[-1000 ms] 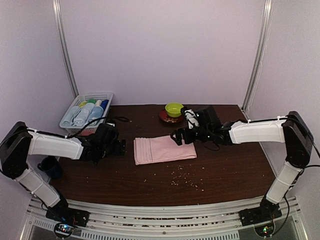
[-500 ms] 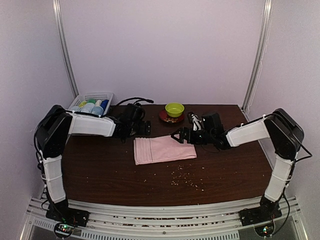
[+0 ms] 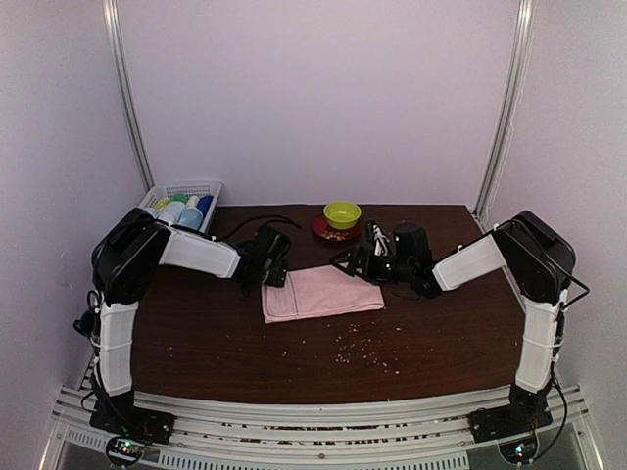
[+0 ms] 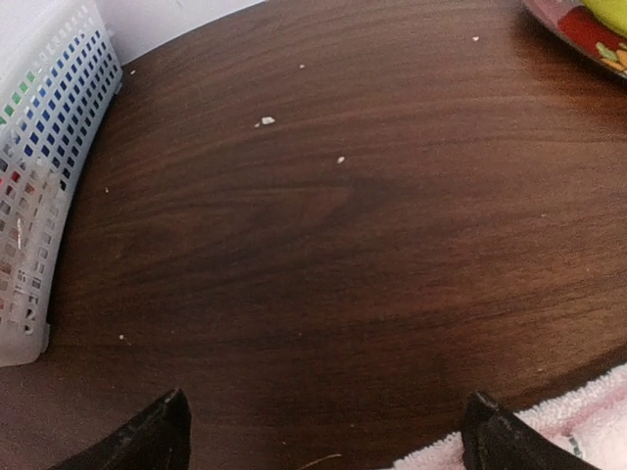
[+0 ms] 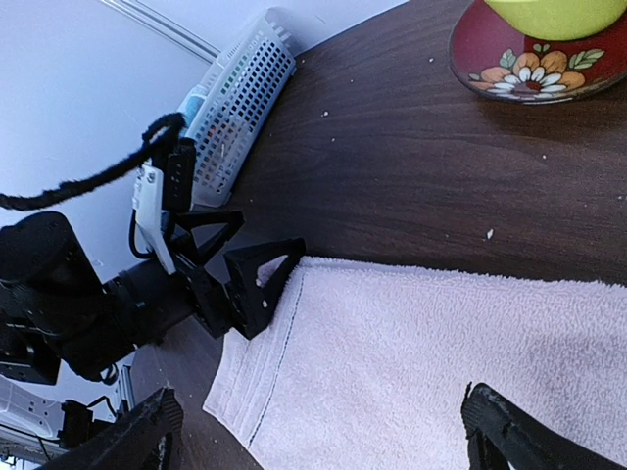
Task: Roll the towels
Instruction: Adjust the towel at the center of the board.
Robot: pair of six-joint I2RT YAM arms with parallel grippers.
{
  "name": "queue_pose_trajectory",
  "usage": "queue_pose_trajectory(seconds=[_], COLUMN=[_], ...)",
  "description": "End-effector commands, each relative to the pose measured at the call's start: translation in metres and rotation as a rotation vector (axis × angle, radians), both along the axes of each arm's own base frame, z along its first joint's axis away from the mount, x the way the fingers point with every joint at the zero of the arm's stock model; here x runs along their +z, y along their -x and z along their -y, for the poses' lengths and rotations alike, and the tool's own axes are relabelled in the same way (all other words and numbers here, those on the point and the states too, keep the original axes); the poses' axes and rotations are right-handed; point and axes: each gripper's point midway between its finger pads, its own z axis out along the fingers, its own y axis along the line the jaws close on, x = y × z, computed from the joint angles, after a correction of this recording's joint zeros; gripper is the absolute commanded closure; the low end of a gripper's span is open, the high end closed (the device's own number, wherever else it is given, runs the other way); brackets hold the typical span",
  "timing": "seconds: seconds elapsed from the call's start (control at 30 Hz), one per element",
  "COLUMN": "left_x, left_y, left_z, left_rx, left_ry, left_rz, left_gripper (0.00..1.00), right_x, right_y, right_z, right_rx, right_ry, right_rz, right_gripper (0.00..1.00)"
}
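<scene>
The left fingers [image 4: 147, 443] and right fingers [image 5: 514, 431] hung released at the far corners of the flat pink towel [image 3: 318, 292] on the counter [image 3: 196, 333].

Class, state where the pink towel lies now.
In the top view the pink towel lies mid-table, its far edge between the left gripper and right gripper, nearer than the green bowl.

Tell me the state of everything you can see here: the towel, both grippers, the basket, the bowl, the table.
Pale pink cloth towel: lying flat, not yet rolled.
Left gripper: open, empty, at the towel's far left corner.
Right gripper: open, empty, over the towel's far right edge.
White plastic mesh basket: upright, full of items.
Yellow-green bowl: upright, on a red floral plate.
Dark wooden table: strewn with crumbs.
</scene>
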Motion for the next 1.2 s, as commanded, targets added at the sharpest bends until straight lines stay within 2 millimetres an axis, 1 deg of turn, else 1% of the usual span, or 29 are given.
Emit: queue_pose_trajectory(seconds=[0.0,0.1,0.2,0.33,0.43,0.53,0.8,0.9,1.07,1.17], left_x=[-0.013,-0.019,-0.019,-0.009,0.001,0.009,0.011,0.016,0.024,0.022], left_y=[-0.003,0.001,0.004,0.009,0.016,0.021,0.025,0.026,0.031,0.034], left_z=[-0.016,-0.022,-0.025,-0.028,-0.035,-0.042,-0.051,-0.055,-0.072,-0.077], left_rx=[0.051,0.059,0.06,0.056,0.06,0.071,0.104,0.119,0.193,0.206], left_ry=[-0.117,-0.141,-0.144,-0.12,-0.11,-0.115,-0.121,-0.128,-0.173,-0.191], left_rz=[0.021,0.016,0.02,0.038,0.058,0.077,0.093,0.107,0.131,0.126], left_gripper=[0.02,0.02,0.02,0.02,0.02,0.02,0.02,0.02,0.02,0.02], right_x=[0.01,-0.003,-0.019,-0.039,-0.047,-0.053,-0.065,-0.065,-0.066,-0.066], right_y=[-0.014,-0.02,-0.026,-0.03,-0.032,-0.032,-0.03,-0.03,-0.032,-0.032], right_z=[-0.006,-0.002,0.004,0.014,0.021,0.024,0.028,0.028,0.028,0.026], right_rx=[-0.015,-0.051,-0.091,-0.141,-0.164,-0.173,-0.187,-0.188,-0.188,-0.184], right_ry=[-0.048,-0.017,0.036,0.102,0.122,0.126,0.154,0.156,0.157,0.155], right_rz=[0.025,0.001,-0.026,-0.064,-0.083,-0.097,-0.126,-0.127,-0.128,-0.128], right_gripper=[0.0,0.0,0.0,0.0,0.0,0.0,0.0,0.0,0.0,0.0])
